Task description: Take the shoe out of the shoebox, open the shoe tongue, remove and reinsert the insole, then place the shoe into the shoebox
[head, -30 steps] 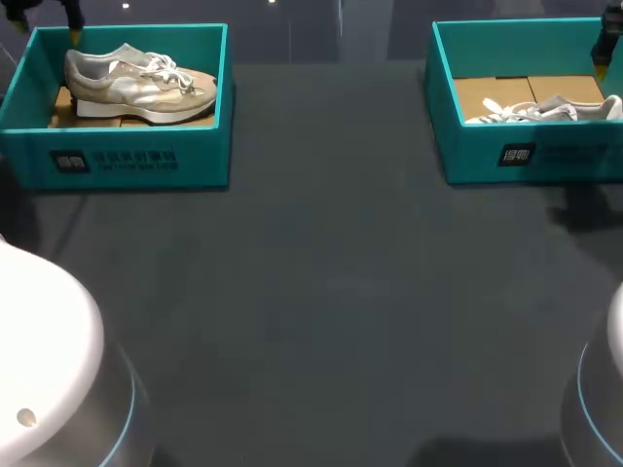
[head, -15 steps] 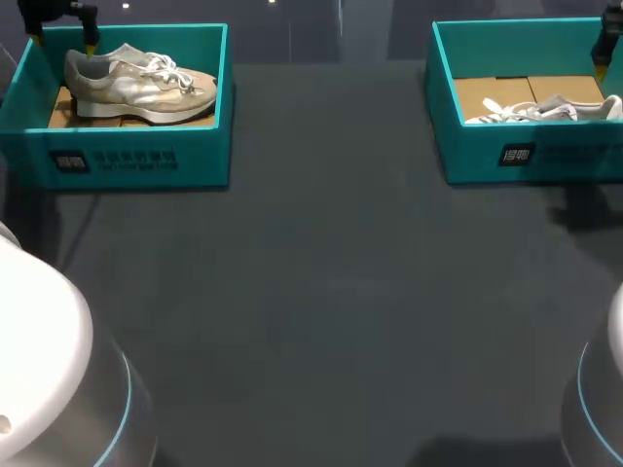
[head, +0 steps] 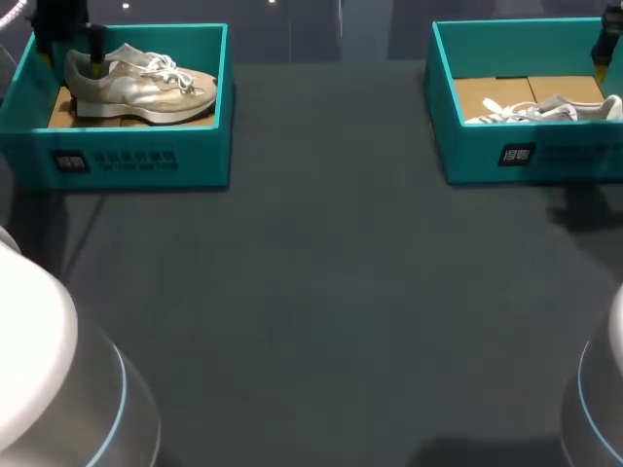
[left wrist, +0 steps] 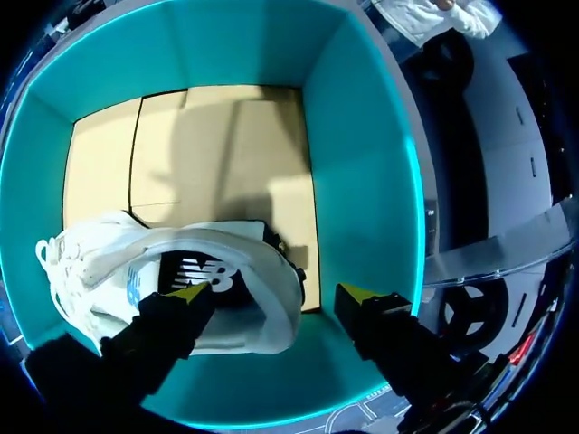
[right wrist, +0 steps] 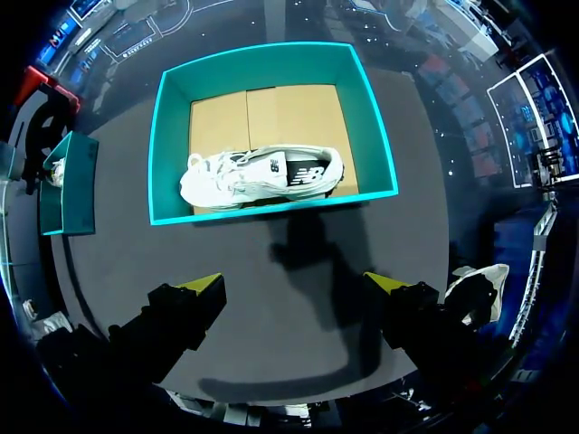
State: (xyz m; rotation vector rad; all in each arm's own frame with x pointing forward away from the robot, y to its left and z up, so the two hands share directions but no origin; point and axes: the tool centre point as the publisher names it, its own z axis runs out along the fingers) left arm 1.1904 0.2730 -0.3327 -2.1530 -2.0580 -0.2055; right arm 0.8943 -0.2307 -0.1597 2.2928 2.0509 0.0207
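Left gripper (left wrist: 279, 294): I read it as wide open with nothing in its hold. One yellow tip sits over the collar opening of the shoe. The other is outside the heel by the box wall, with a strip of teal showing between it and the heel.
Left gripper from above: its dark body and both fingers at the heel show. The yellow tips are in view.
Left shoe (head: 146, 88): inside the left shoebox (head: 136, 156), on the cardboard floor, heel under my gripper and toe toward the table's middle. In the wrist view my own fingers cover part of it.
Right gripper (right wrist: 291, 283): spread wide and empty, high over the dark table (head: 331, 292), on the near side of the right shoebox (head: 545, 156).
Right gripper from above: just a sliver at the view's edge, by the box's far corner. I cannot make out the fingers there.
Right shoe (right wrist: 262, 176): in its box, along the near wall. From above that wall hides its lower part and the view's edge cuts it off.
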